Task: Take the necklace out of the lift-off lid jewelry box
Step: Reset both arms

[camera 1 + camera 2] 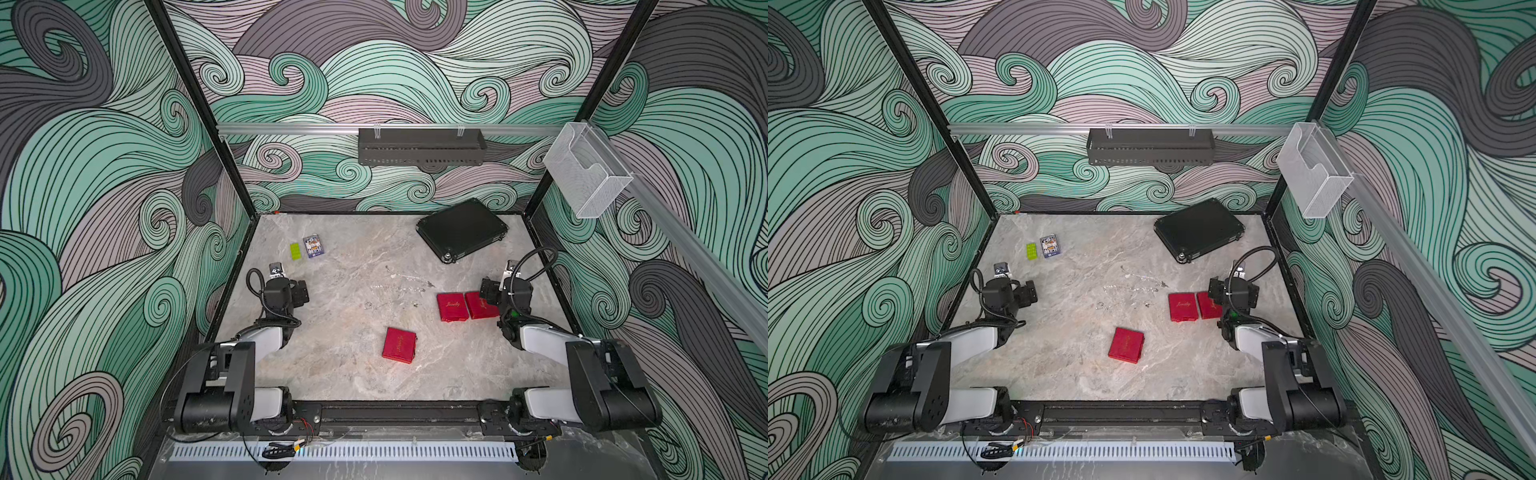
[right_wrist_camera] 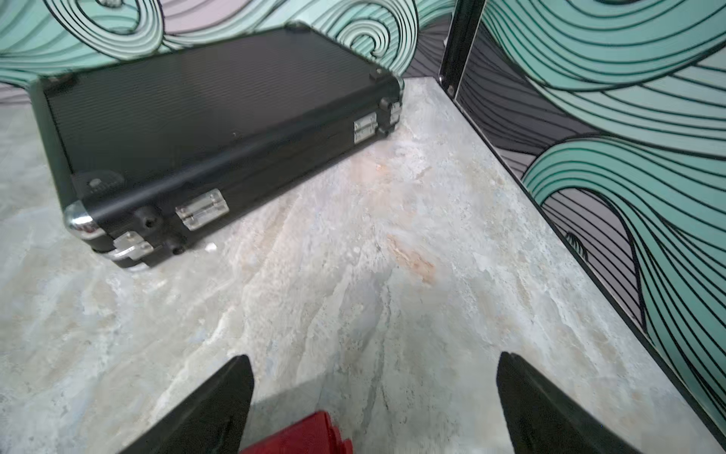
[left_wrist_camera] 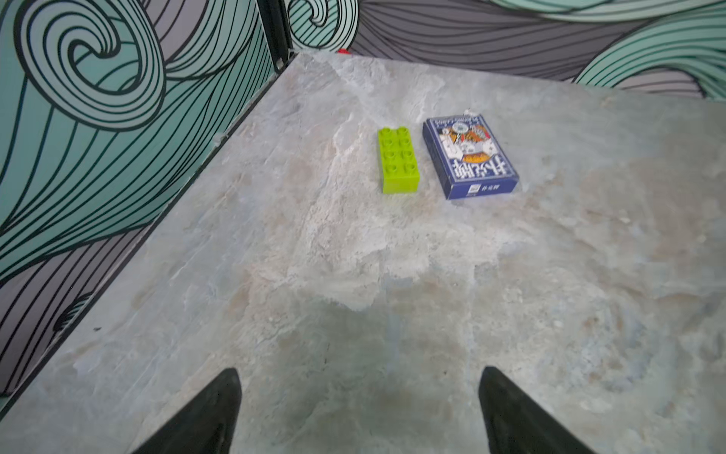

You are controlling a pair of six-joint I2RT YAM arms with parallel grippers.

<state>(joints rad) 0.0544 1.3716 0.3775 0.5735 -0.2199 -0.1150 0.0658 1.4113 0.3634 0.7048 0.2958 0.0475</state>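
1. The necklace (image 1: 401, 286) lies loose on the marble table (image 1: 353, 382), a thin silver chain spread in faint strands at mid-table between the two arms; whether it is one chain or several cannot be told
2. Only the top views show it (image 1: 1136, 286); it touches none of the red boxes and neither gripper
3. Just to its right sit the inner red box (image 1: 452, 306) and the outer red box (image 1: 478, 307), side by side and touching, gold script on top; which pieces are lids and which bases cannot be told
4. The near red box (image 1: 399, 345) lies alone, closer to the arm bases and well apart from the pair
5. The right gripper (image 2: 375, 359) hangs over the outer red box, its fingers (image 2: 220, 405) spread wide with nothing between them; the wrist view catches just a red edge of that box (image 2: 302, 434) below the jaws
6. That wrist view alone shows the silver latches of the black case (image 2: 216, 118), which sits in the far right corner (image 1: 461, 228)
7. The left gripper (image 3: 359, 371) stands wide open and empty over bare table on the left
8. Its wrist view shows the studs of the green brick (image 3: 398, 159) and the printed face of the blue card deck (image 3: 469, 155), side by side but apart
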